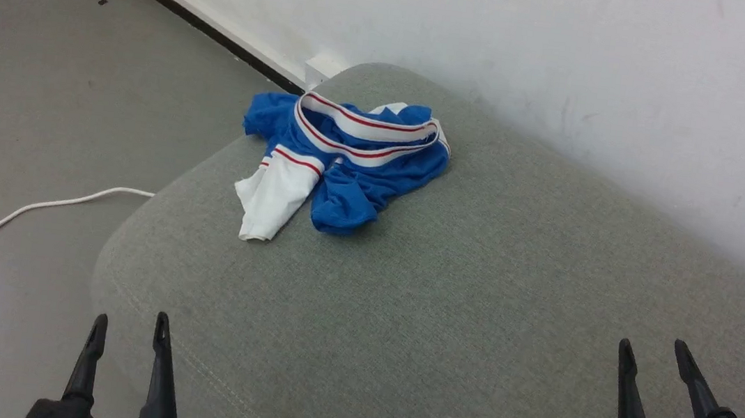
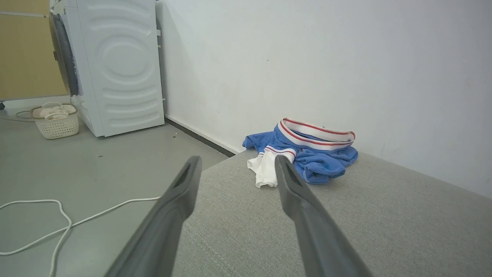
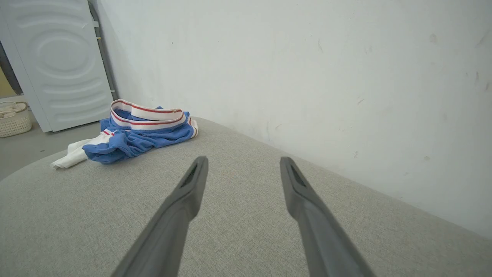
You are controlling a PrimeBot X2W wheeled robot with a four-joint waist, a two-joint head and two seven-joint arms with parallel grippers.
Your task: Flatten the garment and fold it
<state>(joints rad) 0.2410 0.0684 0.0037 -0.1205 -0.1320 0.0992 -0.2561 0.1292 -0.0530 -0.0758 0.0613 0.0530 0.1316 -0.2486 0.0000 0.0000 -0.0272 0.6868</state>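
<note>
The pale wall point(image 1: 571, 63) and the grey floor point(image 1: 42, 94) are seen behind and to nine o'clock of a large grey upholstered cushion point(image 1: 476, 284), which serves as the work surface. A white washing machine point(image 2: 119, 65) is seen against the wall in the left wrist view. The garment point(image 1: 349, 164) is found on the cushion near its far corner, at about eleven o'clock of the head view, crumpled into a loose heap. A red-and-white striped band point(image 1: 367, 131) is raised along the heap's twelve o'clock side, and a white sleeve point(image 1: 275, 198) is trailed out toward seven o'clock. Nothing of the task is judged to be done: no part is flattened, no fold is made, and spreading, smoothing and folding are all left. The left gripper point(image 1: 130, 322) is held at seven o'clock of the view and the right gripper point(image 1: 653, 347) at four o'clock. Both are spread wide and empty, well apart from the cloth, which lies between one and two o'clock of the left and at ten o'clock of the right. A white cable point(image 1: 29, 208) is seen on the floor.
</note>
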